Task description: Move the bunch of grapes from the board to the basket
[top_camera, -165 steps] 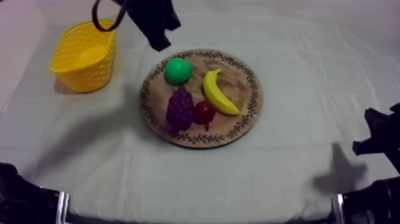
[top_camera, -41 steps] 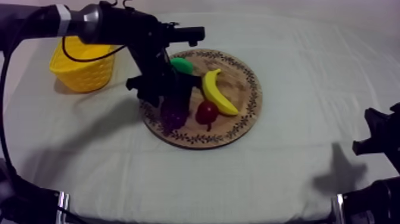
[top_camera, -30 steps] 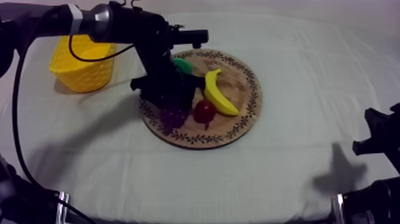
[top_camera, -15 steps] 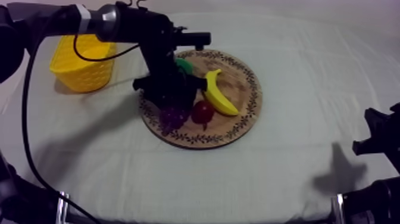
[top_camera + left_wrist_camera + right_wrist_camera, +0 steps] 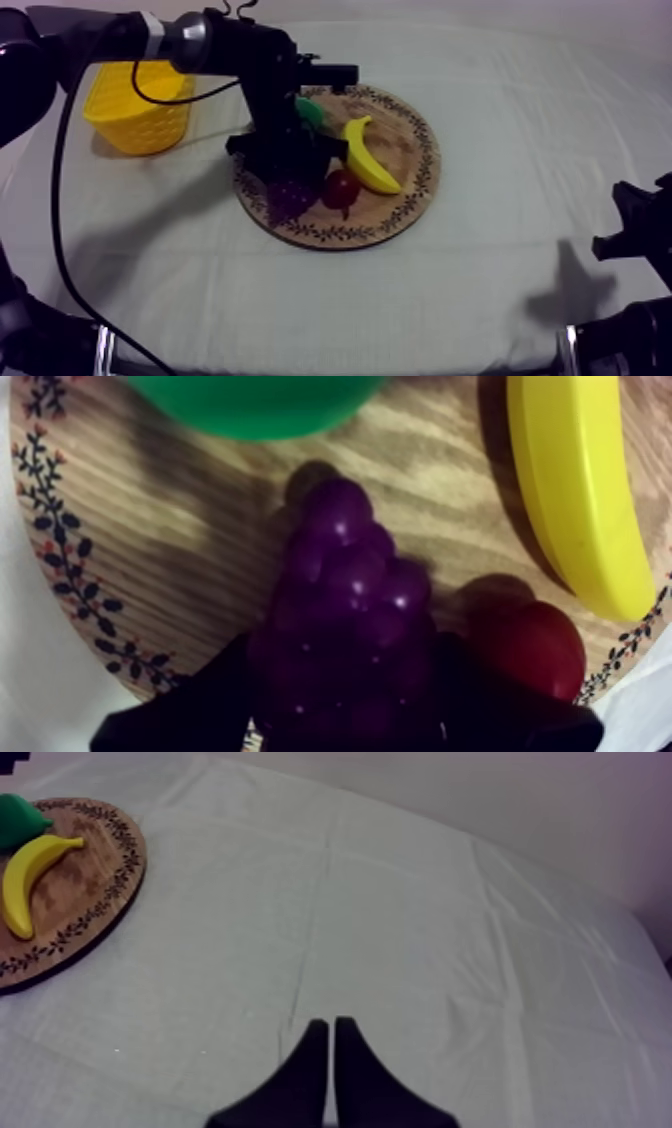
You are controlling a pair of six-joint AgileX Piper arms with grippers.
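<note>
Fingers (image 5: 190, 706) of our left gripper (image 5: 343, 668) stand apart with the bunch of grapes (image 5: 345, 596) between them. One is at each flank, but we don't yet have the bunch clasped at its broad end. The bunch lies on the wooden board (image 5: 170, 526), its narrow end pointing away from the fingers toward a green fruit (image 5: 255, 396). Just beside one finger, close against the bunch, sits the small red fruit (image 5: 535, 651). Beyond it the banana (image 5: 575, 486) lies lengthwise on the board. From above, the yellow basket (image 5: 140, 100) stands well apart from these fingers, off the board on the cloth (image 5: 480, 290), partly under our left arm (image 5: 215, 45). Fingers of our right gripper (image 5: 327, 1024) lie together as a narrow wedge with nothing between them, over the cloth. The board is well off to one side of them.
</note>
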